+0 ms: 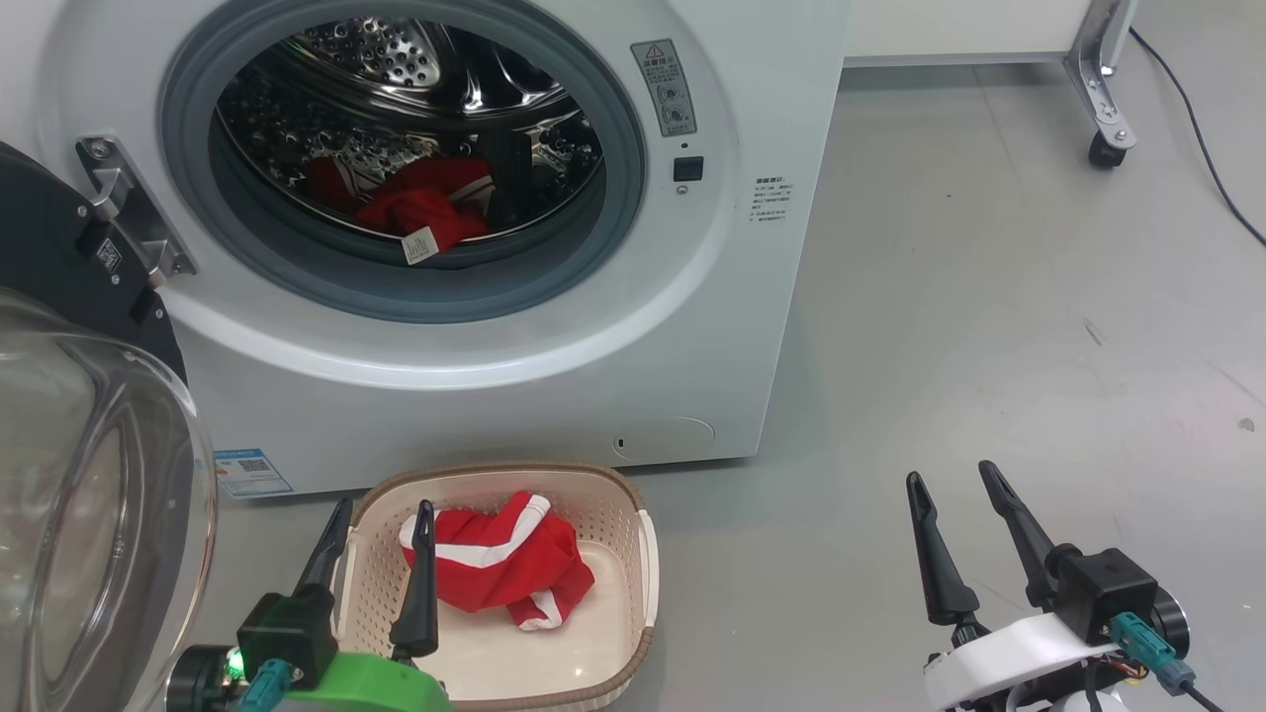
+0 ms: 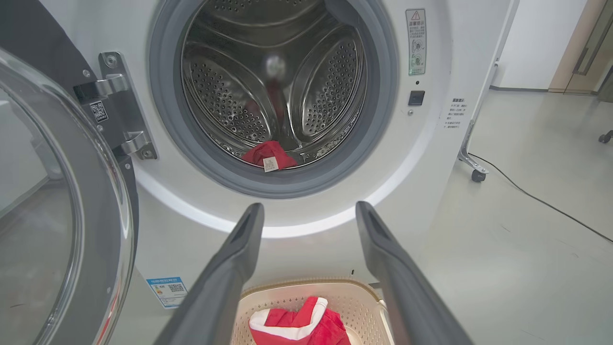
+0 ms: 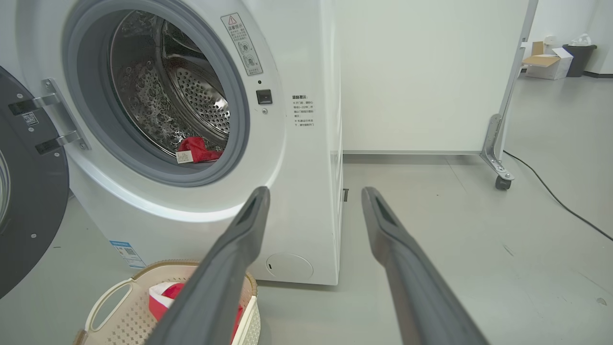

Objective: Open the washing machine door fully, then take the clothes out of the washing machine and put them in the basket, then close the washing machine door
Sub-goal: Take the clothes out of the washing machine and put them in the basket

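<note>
the clothes (image 1: pixel 420 208): one red piece in the washing machine (image 1: pixel 712 326), one in the basket (image 1: pixel 608 514); left gripper (image 1: pixel 385 504) and right gripper (image 1: pixel 949 472) jaws spread, empty.

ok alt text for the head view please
A white washing machine with its door swung open at left and red clothes lying in the drum. A cream basket on the floor before it holds another red garment; the open left hand is by the basket's left rim, the open right hand farther right.
</note>
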### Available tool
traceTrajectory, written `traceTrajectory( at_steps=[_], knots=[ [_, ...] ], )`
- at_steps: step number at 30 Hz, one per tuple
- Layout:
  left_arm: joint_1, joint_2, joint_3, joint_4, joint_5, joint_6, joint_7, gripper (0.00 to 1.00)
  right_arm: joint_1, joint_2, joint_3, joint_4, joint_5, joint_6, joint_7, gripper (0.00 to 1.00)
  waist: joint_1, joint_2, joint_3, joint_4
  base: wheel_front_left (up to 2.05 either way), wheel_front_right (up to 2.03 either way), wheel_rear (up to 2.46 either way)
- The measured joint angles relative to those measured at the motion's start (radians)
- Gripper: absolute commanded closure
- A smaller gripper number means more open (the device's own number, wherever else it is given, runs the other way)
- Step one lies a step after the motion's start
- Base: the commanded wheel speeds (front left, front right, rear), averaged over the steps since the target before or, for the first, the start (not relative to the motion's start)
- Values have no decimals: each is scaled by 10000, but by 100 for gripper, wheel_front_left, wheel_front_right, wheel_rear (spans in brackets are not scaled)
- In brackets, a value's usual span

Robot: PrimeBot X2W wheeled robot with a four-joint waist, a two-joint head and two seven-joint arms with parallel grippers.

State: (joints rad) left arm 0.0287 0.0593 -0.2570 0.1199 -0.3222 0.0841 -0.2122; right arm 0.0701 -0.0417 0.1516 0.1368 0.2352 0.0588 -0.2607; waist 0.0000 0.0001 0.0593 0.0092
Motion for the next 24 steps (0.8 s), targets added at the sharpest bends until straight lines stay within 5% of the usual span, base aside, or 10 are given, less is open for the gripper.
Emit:
traceTrajectory(
  at_steps=[24],
  knots=[
    [-1466,-15,-117,148,-75,31,1030,0,-358,-4,274,-639,-71,13,0,0,0,0,1356,-205,0,0,0]
  ],
)
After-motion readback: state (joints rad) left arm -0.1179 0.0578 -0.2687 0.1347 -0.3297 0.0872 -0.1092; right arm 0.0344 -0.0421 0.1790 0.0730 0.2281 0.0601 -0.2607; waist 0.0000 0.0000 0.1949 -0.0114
